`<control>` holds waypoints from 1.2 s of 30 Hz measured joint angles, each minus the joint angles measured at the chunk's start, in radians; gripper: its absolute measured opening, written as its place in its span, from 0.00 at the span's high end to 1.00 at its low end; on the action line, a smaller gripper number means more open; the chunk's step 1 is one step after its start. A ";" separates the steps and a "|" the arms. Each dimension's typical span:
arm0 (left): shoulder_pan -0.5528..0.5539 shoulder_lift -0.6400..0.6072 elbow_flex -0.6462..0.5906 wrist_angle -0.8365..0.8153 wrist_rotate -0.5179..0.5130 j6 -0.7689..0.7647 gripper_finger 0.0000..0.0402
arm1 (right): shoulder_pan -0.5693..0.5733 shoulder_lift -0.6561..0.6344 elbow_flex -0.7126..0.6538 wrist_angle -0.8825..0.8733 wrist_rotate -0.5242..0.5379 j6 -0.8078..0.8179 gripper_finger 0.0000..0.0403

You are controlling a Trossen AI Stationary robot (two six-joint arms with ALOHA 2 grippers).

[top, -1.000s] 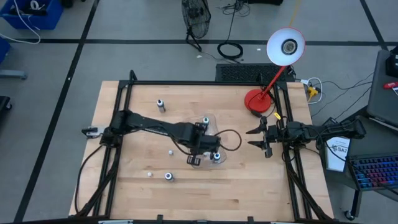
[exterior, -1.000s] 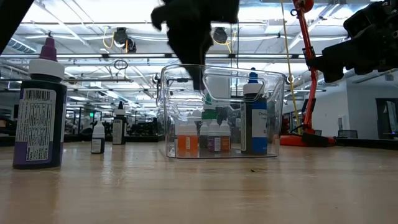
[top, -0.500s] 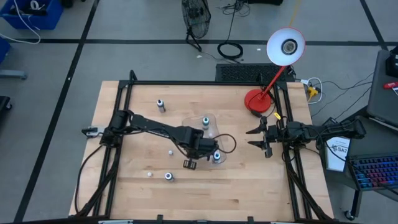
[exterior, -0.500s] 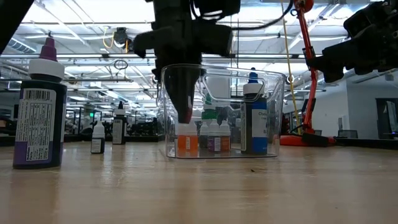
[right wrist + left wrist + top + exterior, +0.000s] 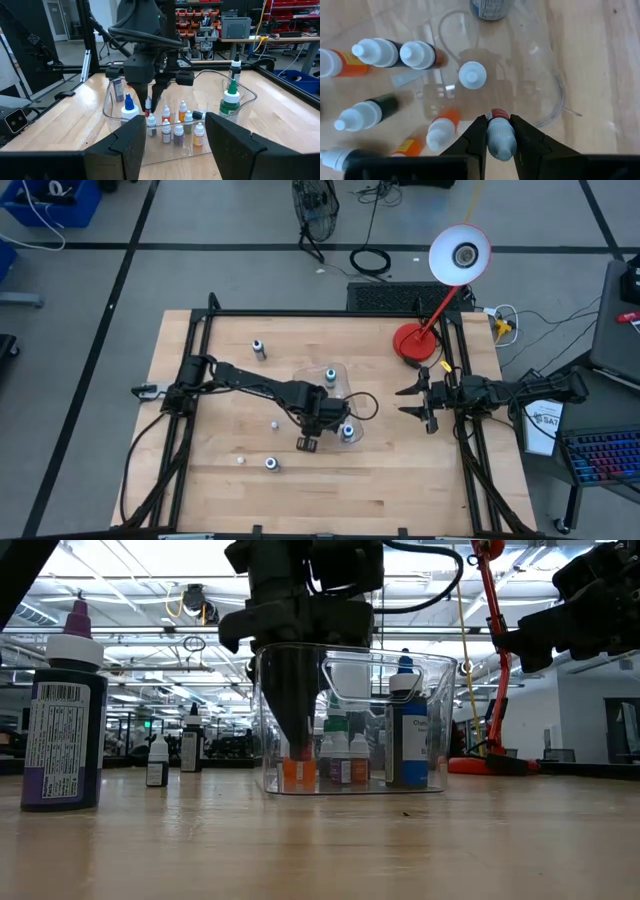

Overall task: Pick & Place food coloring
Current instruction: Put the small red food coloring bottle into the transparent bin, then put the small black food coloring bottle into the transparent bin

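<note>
Several tiny food coloring bottles with white caps stand or lie inside the clear plastic tray, next to two taller bottles, one blue-capped. My left gripper reaches down into the tray and is shut on one small red bottle with a pale cap. Seen from the right wrist, it hangs over the bottle group. My right gripper waits open at the table's right edge, clear of everything. My left gripper pinches the small bottle's upper part between its two fingers. The fingers come from above, pointing down into the tray. The bottle is upright, cap toward the wrist. Whether its base rests on the tray floor, I cannot tell.
Loose bottles stand on the table outside the tray: one toward the far left, two small ones toward the near left, and a large dark one with a purple tip. A red desk lamp stands at the far right.
My left gripper has gone down from above the tray's rim into the tray, shifting slightly toward the table's near edge. Its fingers, shut on the small bottle, now reach near the tray floor among the other bottles.
</note>
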State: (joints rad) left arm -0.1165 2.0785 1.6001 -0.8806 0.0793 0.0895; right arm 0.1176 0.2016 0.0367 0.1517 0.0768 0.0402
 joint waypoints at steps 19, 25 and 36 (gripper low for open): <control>0.000 0.000 0.026 -0.014 -0.001 -0.051 0.48 | 0.000 0.000 0.000 0.000 0.000 0.000 0.52; 0.000 0.000 0.166 -0.169 -0.011 -0.075 0.47 | 0.000 0.000 0.000 0.000 0.000 0.000 0.52; -0.095 -0.254 0.054 -0.259 -0.126 -0.204 0.47 | 0.000 0.000 0.000 0.000 0.000 0.000 0.52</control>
State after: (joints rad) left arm -0.2113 1.8245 1.6542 -1.1396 -0.0464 -0.1141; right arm 0.1175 0.2016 0.0367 0.1520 0.0765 0.0402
